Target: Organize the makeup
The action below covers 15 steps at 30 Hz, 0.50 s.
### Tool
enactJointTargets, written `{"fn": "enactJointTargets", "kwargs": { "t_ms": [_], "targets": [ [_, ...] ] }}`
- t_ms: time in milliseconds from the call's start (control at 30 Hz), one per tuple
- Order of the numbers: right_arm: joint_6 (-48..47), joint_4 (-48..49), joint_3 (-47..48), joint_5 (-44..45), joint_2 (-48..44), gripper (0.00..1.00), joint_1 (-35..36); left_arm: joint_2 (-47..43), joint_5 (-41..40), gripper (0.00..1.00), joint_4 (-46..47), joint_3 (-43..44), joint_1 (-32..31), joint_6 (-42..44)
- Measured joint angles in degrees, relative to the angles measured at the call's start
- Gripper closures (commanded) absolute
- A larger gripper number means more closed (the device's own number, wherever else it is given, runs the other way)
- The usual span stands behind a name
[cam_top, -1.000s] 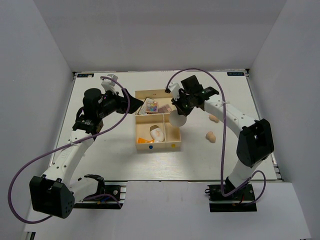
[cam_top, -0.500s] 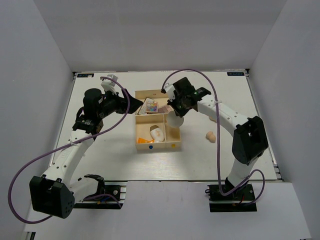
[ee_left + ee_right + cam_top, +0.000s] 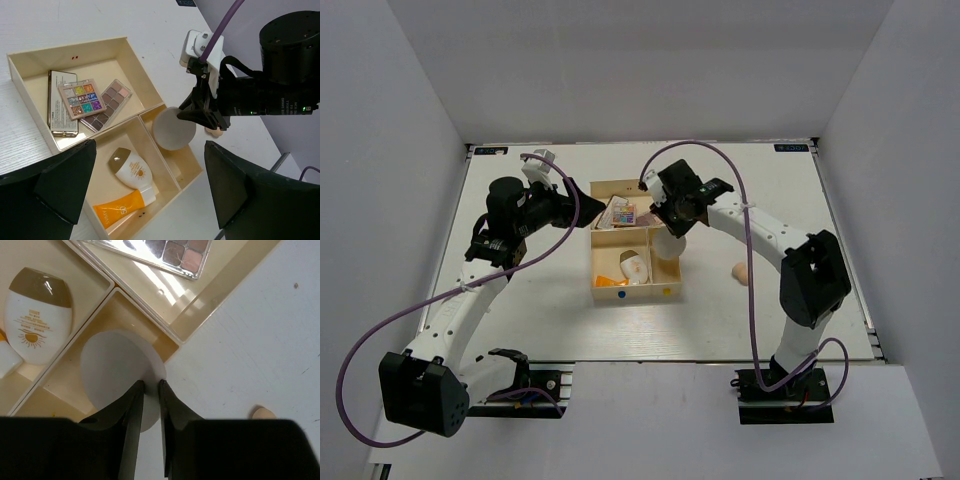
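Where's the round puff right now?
Top view, centre: round puff at the right gripper's tips, over the tray's small right-hand compartment, next to the white bottle.

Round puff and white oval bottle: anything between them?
Just the tray divider wall, clear in the right wrist view: round puff one side, white oval bottle the other.

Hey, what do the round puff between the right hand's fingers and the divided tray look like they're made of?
The round puff looks like soft foam or velour with a matte finish: an even pale face with no glare. The tray looks like hard plastic, cream and glossy: flat rigid walls with crisp edges.
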Motion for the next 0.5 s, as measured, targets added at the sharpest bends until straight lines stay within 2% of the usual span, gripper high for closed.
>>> {"fn": "enactJointTargets", "kwargs": {
  "t_ms": [233,500],
  "targets": [
    [0.09,-0.02,0.0,-0.28,0.92,0.53,0.09,0.0,-0.2,0.02,0.0,0.0,0.0,0.02],
    [-0.17,0.24,-0.42,-1.46,-0.07,0.52,-0.04,0.0,-0.59,0.02,-0.02,0.0,0.0,0.02]
  ]
}}
